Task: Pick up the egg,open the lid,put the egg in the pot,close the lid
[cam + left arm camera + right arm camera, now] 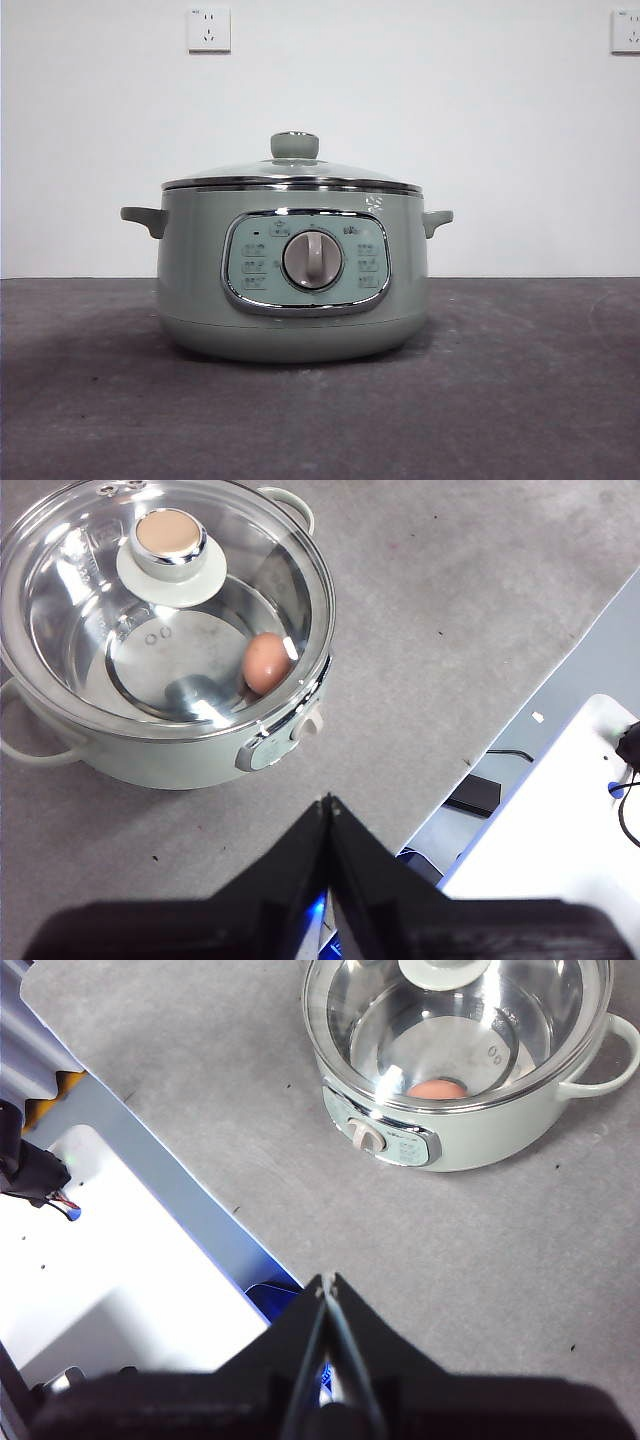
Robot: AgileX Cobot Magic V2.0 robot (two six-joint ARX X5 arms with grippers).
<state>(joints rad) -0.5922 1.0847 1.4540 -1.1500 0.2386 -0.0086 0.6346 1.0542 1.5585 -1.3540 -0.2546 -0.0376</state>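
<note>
The sage-green pot [200,290] stands in the middle of the grey table with its dial facing the front camera. Its glass lid [292,176] sits closed on the rim, green knob on top. Through the glass both wrist views show the reddish-brown egg [265,662] [437,1090] lying on the pot's [150,765] [480,1150] floor under the lid [120,650] [520,1020]. My left gripper [328,802] is shut and empty, held back from the pot near the table's edge. My right gripper [326,1282] is likewise shut and empty, away from the pot. Neither arm appears in the front view.
The table edge and a white base plate [560,820] [110,1250] with cables lie beside each gripper. A white wall with two sockets [208,30] stands behind the pot.
</note>
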